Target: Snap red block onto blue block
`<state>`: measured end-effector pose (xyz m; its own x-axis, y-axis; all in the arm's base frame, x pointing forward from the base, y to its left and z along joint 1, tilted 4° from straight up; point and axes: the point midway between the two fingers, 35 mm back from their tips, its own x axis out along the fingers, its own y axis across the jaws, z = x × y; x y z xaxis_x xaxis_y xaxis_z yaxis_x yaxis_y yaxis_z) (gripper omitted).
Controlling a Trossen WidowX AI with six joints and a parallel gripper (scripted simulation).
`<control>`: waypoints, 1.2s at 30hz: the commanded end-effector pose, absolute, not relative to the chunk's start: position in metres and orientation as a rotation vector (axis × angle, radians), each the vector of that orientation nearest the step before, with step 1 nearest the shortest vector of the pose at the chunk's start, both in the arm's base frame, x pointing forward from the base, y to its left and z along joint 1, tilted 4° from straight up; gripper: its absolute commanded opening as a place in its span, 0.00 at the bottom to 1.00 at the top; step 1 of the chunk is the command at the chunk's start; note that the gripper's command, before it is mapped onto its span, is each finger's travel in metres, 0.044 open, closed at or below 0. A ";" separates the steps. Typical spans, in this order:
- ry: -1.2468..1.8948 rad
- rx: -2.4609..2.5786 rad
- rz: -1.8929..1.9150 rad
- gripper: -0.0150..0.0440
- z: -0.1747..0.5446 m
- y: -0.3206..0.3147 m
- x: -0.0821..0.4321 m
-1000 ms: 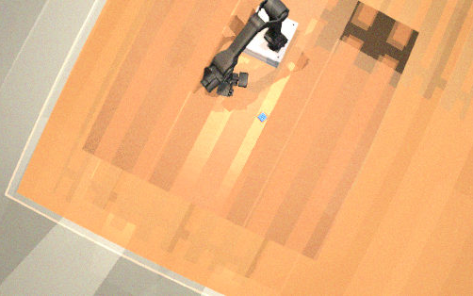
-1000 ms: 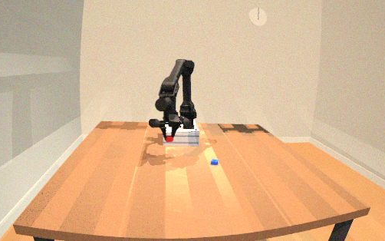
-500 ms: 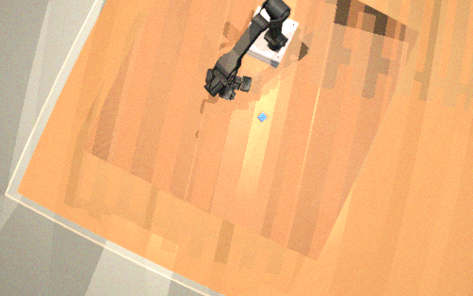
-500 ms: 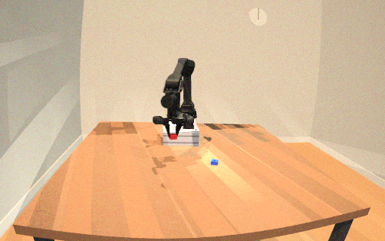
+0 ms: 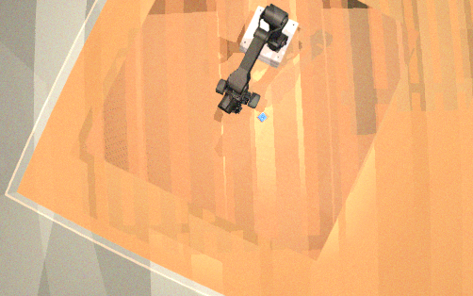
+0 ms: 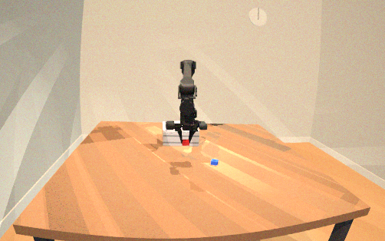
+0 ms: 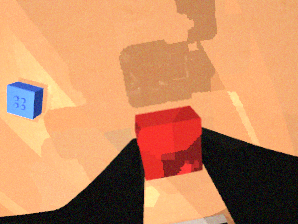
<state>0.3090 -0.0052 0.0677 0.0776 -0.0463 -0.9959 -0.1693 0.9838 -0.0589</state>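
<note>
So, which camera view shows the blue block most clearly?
The wrist view: there the blue block looks largest, with round marks on one face. The top and exterior views show only a small blue shape on the table.
</note>
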 end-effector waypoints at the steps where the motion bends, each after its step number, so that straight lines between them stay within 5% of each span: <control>1: 1.487 -0.122 0.040 0.25 0.063 0.014 0.315; 36: 1.470 0.202 -0.243 0.25 0.022 0.141 0.309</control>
<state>0.3083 0.1389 0.0255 0.0790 -0.0352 -0.9963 0.2695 0.9629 -0.0126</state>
